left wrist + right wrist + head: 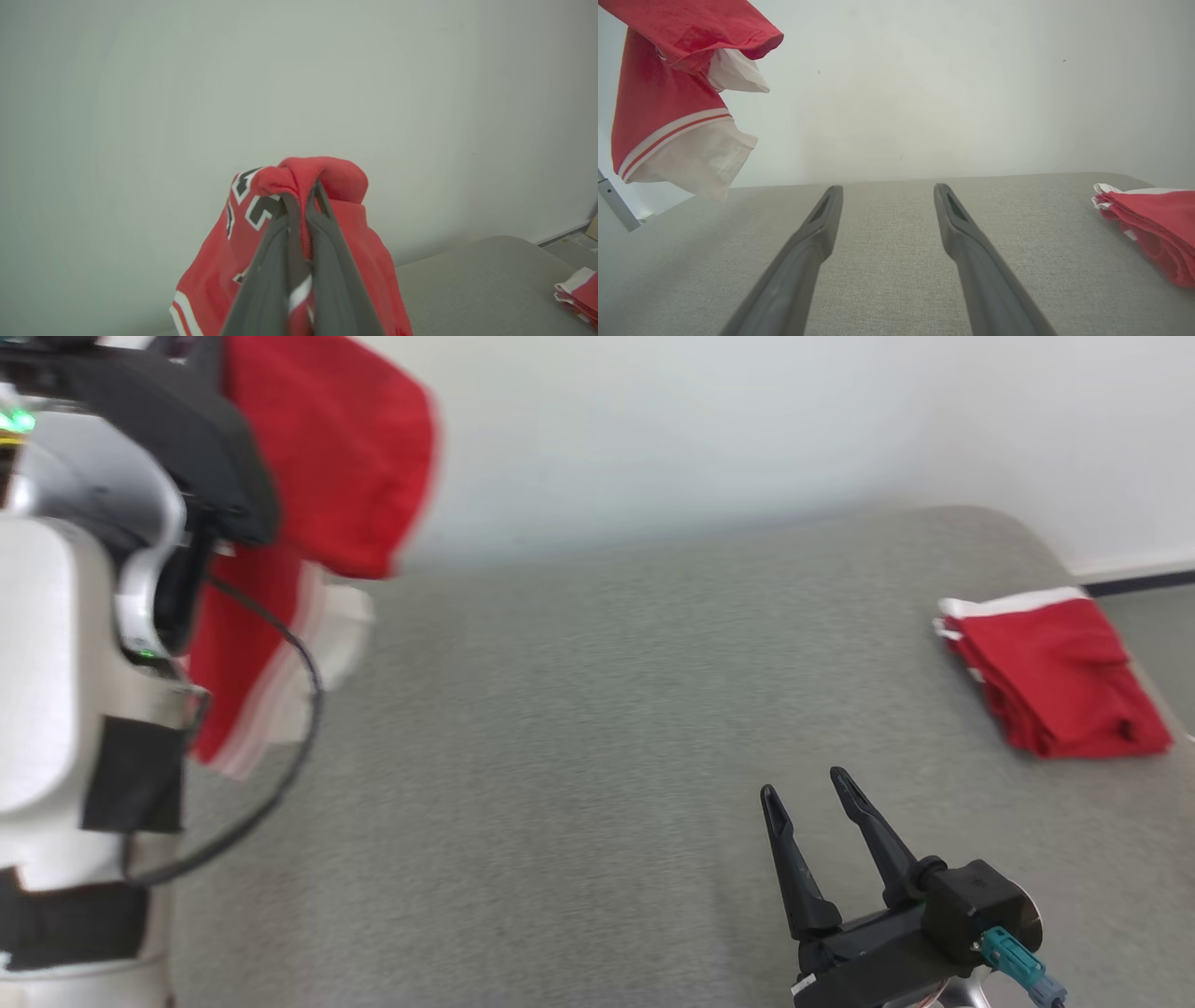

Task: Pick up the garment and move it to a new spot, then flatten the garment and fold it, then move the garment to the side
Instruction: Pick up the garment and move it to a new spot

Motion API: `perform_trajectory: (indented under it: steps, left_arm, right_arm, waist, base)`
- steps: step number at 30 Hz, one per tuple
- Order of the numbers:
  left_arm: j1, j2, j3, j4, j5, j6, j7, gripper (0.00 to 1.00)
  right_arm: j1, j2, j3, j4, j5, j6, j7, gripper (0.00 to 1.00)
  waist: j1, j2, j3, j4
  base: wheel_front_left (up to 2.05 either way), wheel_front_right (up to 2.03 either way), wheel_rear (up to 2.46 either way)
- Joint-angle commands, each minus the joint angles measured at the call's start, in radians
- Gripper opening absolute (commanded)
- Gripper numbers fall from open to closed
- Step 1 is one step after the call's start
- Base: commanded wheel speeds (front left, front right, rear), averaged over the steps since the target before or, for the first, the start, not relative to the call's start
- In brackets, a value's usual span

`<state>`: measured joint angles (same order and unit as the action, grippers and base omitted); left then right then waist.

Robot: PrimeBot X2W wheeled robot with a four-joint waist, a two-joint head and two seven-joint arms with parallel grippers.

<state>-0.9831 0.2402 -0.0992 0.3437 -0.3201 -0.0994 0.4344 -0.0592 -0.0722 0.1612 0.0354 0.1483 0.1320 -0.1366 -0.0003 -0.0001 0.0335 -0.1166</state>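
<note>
A red garment point(327, 457) with white trim hangs in the air at the upper left of the head view, partly behind my left arm. My left gripper point(302, 196) is shut on a bunched fold of that garment point(322, 175), which drapes down both sides of the fingers and shows black-and-white lettering. The garment point(668, 102) also hangs at the upper left of the right wrist view, above the grey table point(887, 261). My right gripper point(805, 789) stands open low over the table at the lower right, holding nothing.
A folded pile of red and white garments point(1055, 672) lies at the table's far right, near its rounded corner. The grey fabric-covered table point(579, 728) stretches between the hanging garment and the pile. A pale wall stands behind the table.
</note>
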Motion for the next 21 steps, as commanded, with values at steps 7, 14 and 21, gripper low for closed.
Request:
perform_trajectory:
  steps: [7,14,21]
  left_arm:
    - [0.088,-0.077,-0.06,-0.118,-0.013,0.011,0.01,0.0]
    - [0.221,-0.118,-0.115,-0.107,0.003,0.04,-0.022,0.0]
    - [0.342,-0.148,-0.174,0.032,0.035,0.075,-0.092,0.0]
  right_arm:
    - [-0.008,0.008,0.004,-0.009,0.005,-0.002,-0.001,1.0]
    - [-0.009,0.014,0.004,-0.004,0.011,-0.002,-0.015,1.0]
    - [-0.025,0.018,0.01,0.006,0.011,-0.002,-0.024,1.0]
  waist:
    - [0.0003,0.0001,0.011,-0.189]
    - [0.0003,0.0001,0.062,-0.261]
    - [0.0003,0.0001,0.09,-0.261]
  base:
    - [0.0,0.0,0.0]
    - [0.0,0.0,0.0]
    - [0.0,0.0,0.0]
